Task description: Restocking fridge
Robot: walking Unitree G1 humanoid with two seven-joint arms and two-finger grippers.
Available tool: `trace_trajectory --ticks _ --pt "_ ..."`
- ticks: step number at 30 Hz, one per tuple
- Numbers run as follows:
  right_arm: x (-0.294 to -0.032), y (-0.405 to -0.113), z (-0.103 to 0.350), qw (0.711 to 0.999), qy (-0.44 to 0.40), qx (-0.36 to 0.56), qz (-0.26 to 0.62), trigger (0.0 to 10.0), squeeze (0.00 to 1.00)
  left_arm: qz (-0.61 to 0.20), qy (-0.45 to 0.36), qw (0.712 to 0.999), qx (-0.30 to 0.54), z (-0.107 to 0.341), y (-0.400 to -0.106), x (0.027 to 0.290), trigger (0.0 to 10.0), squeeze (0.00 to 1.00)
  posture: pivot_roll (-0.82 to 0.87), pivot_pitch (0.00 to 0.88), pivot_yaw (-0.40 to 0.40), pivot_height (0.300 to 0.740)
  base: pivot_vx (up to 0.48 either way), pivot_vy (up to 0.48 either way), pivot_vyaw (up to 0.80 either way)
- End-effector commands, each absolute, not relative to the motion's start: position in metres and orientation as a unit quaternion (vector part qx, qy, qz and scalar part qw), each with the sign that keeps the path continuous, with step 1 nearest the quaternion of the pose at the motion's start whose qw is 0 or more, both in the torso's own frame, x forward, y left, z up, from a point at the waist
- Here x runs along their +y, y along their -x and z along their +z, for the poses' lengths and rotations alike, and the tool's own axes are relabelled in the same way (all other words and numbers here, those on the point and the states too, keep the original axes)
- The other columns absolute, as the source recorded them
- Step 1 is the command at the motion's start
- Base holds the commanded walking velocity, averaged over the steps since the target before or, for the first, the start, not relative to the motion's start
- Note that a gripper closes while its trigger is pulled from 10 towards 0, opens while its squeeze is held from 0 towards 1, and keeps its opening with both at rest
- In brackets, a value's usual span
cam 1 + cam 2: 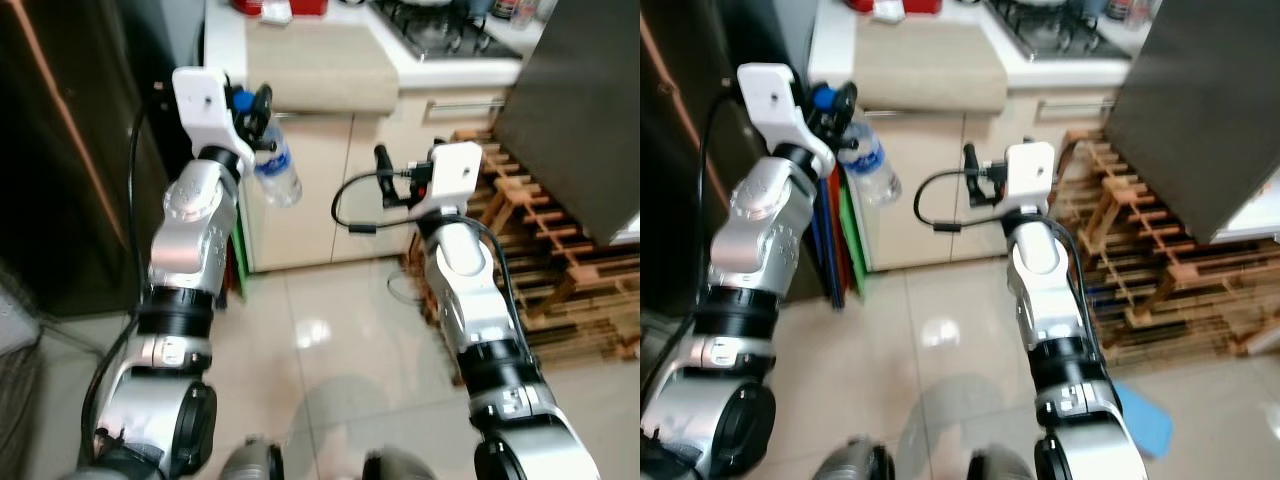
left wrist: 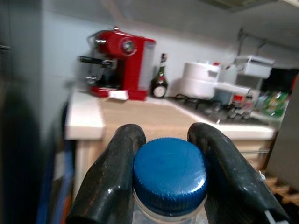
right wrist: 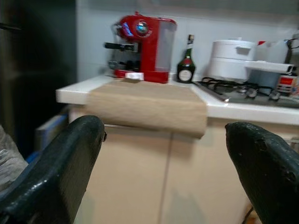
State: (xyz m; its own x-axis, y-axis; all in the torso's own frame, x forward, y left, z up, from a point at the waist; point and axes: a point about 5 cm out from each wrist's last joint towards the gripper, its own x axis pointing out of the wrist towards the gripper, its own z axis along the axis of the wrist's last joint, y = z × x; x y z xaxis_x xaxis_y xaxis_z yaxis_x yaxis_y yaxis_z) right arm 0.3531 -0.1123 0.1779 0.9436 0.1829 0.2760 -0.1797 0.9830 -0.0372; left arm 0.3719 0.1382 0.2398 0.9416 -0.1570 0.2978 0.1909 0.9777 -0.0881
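Our left gripper [image 2: 168, 182] has its two black fingers [image 2: 110, 182] clenched on the neck of a clear water bottle [image 1: 277, 170], one on each side of its blue cap [image 2: 169, 175]. We hold the bottle up in the air in front of the kitchen table [image 1: 225, 45], its body hanging down and tilted below the fingers, with a blue label on it. Our right gripper [image 3: 163, 172] is released, its fingers [image 3: 56, 172] spread wide apart with nothing between them; it is raised to the right of the bottle, near it but not touching.

Ahead of both grippers the table carries a beige mat [image 3: 147, 105] that hangs over its front edge, above cream cabinet doors [image 1: 300, 200]. At the back of the table stand a red coffee machine [image 3: 140, 46] and, just beside it, a dark bottle [image 3: 187, 58]. Further right lie a gas hob [image 1: 445, 35] and a white pot [image 3: 231, 58]. A dark tall surface [image 1: 60, 150] rises on our left, and a slatted wooden rack sits on the pale tiled floor [image 1: 330, 340] to our right
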Motion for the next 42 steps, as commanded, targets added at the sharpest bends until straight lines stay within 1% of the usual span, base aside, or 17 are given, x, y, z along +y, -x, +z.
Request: trace_trajectory --ticks 1,11,13,15,17,23,26,27,29,34,39,40,42 --pt "-0.120 -0.354 0.178 0.987 0.007 -0.138 0.082 10.0 0.00 -0.106 0.061 0.977 -0.176 0.252 -0.368 0.130 10.0 0.00 -0.11 0.000 -0.007 0.732 0.000 0.000 -0.76" --pt "-0.131 -0.353 0.180 0.987 0.014 -0.141 0.074 10.0 0.00 -0.120 0.055 0.978 -0.164 0.239 -0.362 0.125 10.0 0.00 -0.13 0.000 -0.006 0.732 0.000 0.000 -0.74" --pt "-0.134 -0.353 0.180 0.988 0.014 -0.142 0.067 10.0 0.00 -0.131 0.056 0.978 -0.154 0.232 -0.362 0.117 10.0 0.00 -0.14 0.000 -0.004 0.732 0.000 -0.416 -0.73" --pt "-0.134 -0.353 0.180 0.988 0.013 -0.142 0.065 10.0 0.00 -0.132 0.054 0.978 -0.150 0.231 -0.362 0.115 10.0 0.00 -0.14 0.000 -0.002 0.732 0.000 -0.480 -0.73" --pt "-0.134 -0.353 0.180 0.988 0.013 -0.143 0.065 10.0 0.00 -0.131 0.053 0.979 -0.150 0.231 -0.362 0.115 10.0 0.00 -0.15 0.000 0.000 0.732 0.000 -0.480 -0.73" --pt "-0.133 -0.354 0.181 0.987 0.012 -0.146 0.061 10.0 0.00 -0.123 0.047 0.981 -0.145 0.233 -0.367 0.118 10.0 0.00 -0.15 0.000 0.013 0.732 0.000 0.000 -0.73" --pt "-0.133 -0.353 0.181 0.988 0.010 -0.146 0.057 10.0 0.00 -0.128 0.069 0.977 -0.156 0.237 -0.367 0.119 10.0 0.00 -0.14 0.000 0.021 0.732 0.000 -0.461 -0.73" --pt "-0.133 -0.353 0.181 0.987 0.009 -0.149 0.056 10.0 0.00 -0.137 0.081 0.973 -0.168 0.241 -0.365 0.118 10.0 0.00 -0.14 0.000 0.028 0.732 0.270 -0.247 -0.44" --pt "-0.133 -0.352 0.181 0.987 0.010 -0.151 0.055 10.0 0.00 -0.142 0.081 0.971 -0.173 0.243 -0.364 0.118 10.0 0.00 -0.14 0.000 0.030 0.732 0.135 -0.124 -0.22" --pt "-0.132 -0.349 0.179 0.987 0.010 -0.151 0.056 10.0 0.00 -0.168 0.057 0.969 -0.170 0.236 -0.358 0.115 10.0 0.00 -0.15 0.000 0.031 0.732 0.000 0.000 0.00" --pt "-0.128 -0.346 0.177 0.987 0.006 -0.148 0.060 10.0 0.00 -0.168 0.063 0.970 -0.161 0.232 -0.355 0.117 10.0 0.00 -0.13 0.000 0.022 0.732 0.000 0.000 0.00" --pt "-0.122 -0.344 0.172 0.987 0.007 -0.145 0.070 10.0 0.00 -0.166 0.070 0.971 -0.157 0.228 -0.352 0.119 10.0 0.00 -0.12 0.000 0.025 0.732 0.352 0.000 0.00" --pt "-0.121 -0.343 0.170 0.987 0.008 -0.143 0.074 10.0 0.00 -0.163 0.071 0.972 -0.154 0.226 -0.352 0.119 10.0 0.00 -0.12 0.000 0.026 0.732 0.352 0.000 0.00"
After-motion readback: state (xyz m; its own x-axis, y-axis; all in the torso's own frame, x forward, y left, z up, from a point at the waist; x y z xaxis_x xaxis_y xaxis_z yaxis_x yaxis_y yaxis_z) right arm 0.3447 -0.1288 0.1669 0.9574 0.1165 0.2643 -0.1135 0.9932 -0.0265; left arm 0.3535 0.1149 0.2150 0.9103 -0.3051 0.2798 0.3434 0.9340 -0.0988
